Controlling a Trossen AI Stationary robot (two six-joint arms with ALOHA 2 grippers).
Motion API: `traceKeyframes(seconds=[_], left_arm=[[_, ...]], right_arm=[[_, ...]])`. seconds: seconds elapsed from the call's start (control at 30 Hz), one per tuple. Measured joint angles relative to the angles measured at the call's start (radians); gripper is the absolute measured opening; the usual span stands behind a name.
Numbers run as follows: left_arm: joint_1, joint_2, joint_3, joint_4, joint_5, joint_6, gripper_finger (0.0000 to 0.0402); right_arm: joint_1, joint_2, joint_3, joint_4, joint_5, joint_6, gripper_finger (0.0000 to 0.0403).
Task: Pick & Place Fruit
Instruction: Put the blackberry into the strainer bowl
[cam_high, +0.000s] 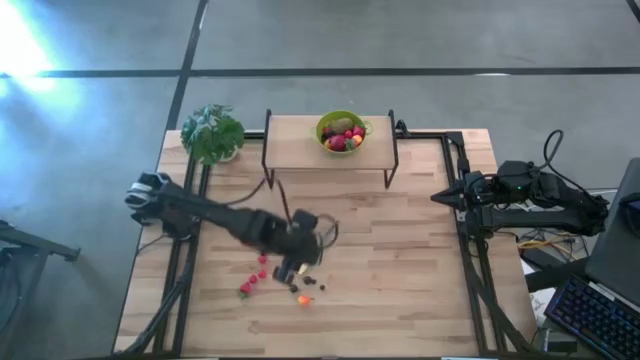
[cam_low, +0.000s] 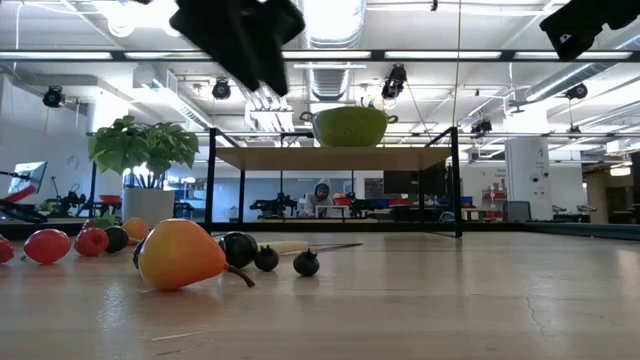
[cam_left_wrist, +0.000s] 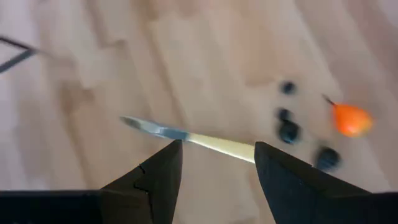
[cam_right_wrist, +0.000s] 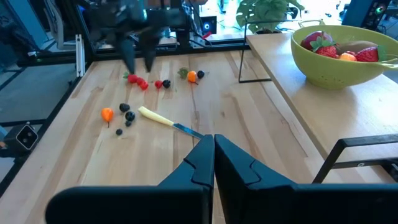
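Right now your fruit (cam_right_wrist: 134, 93) lies loose on the bench (cam_high: 400, 260), toward its front-left part, in 2 small groups. In the right wrist view you can count 1 orange pear-shaped piece (cam_right_wrist: 107, 114) with 4 dark berries (cam_right_wrist: 126, 115) just beside it, next to the pale handle of 1 knife (cam_right_wrist: 165, 121). Farther toward the left edge sit about 4 red pieces (cam_right_wrist: 141, 83), 1 more orange piece (cam_right_wrist: 192, 76) and 2 more dark berries (cam_right_wrist: 200, 74). The count of red ones is uncertain, since they crowd together.

More fruit, red pieces plus 1 brown kiwi-like ball (cam_right_wrist: 356, 47), fills the 1 green bowl (cam_high: 341, 132) on the raised shelf (cam_high: 300, 150) at the back edge.

Your left gripper (cam_left_wrist: 216, 163) hangs above the knife with its 2 fingers spread apart and nothing between them; the dark berries and the orange pear-shaped piece lie just off to one side of it.

Your right gripper (cam_right_wrist: 214, 148) waits at the right edge of the bench, fingers pressed together and empty.

1 potted plant (cam_high: 213, 133) stands at the back-left corner.
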Motion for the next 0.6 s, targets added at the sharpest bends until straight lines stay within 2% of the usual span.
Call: traceKeyframes(seconds=[0.13,0.3,0.47,0.6], left_arm=[[-0.081,0.000,-0.066,0.024,0.000,-0.035,0.0206],[-0.144,0.000,-0.159,0.139,0.001,-0.101,0.0206],[-0.184,0.000,-0.258,0.261,0.071,-0.114,0.0206],[-0.204,0.000,-0.314,0.334,0.086,-0.130,0.0206]], right_arm=[[0.000,0.000,0.000,0.000,0.000,0.000,0.0008],[0.000,0.000,0.000,0.000,0.000,0.000,0.0008],[0.000,0.000,0.000,0.000,0.000,0.000,0.0008],[0.000,0.000,0.000,0.000,0.000,0.000,0.0008]])
